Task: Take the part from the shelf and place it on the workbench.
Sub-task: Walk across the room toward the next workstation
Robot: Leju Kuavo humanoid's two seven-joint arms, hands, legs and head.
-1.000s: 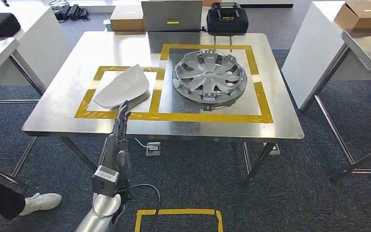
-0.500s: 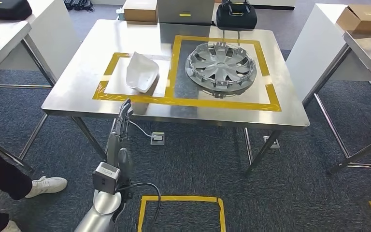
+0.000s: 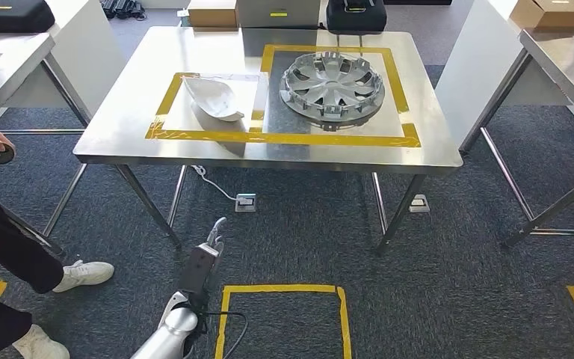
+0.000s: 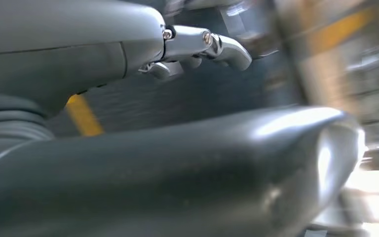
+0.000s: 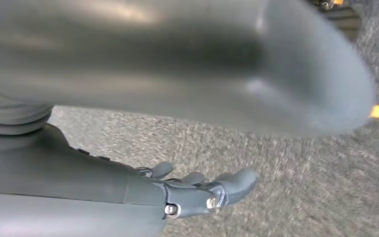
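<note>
White curved plastic part (image 3: 213,98) lying on steel workbench (image 3: 119,127), inside smaller yellow-taped square, long axis slanting along workbench; well beyond left hand (image 3: 211,241), hanging below workbench's near edge, fingers spread, holding nothing; right hand (image 5: 197,190) likewise spread, empty, above carpet

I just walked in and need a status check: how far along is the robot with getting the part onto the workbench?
Mostly done, it seems. The white part lies on the workbench inside the smaller yellow-taped square, beside the hubcap in the larger one. Nothing is in hand: the left hand hangs low over the carpet with fingers apart, and the right hand holds nothing either. No shelf is in view, so whether more parts remain is unclear.
</note>
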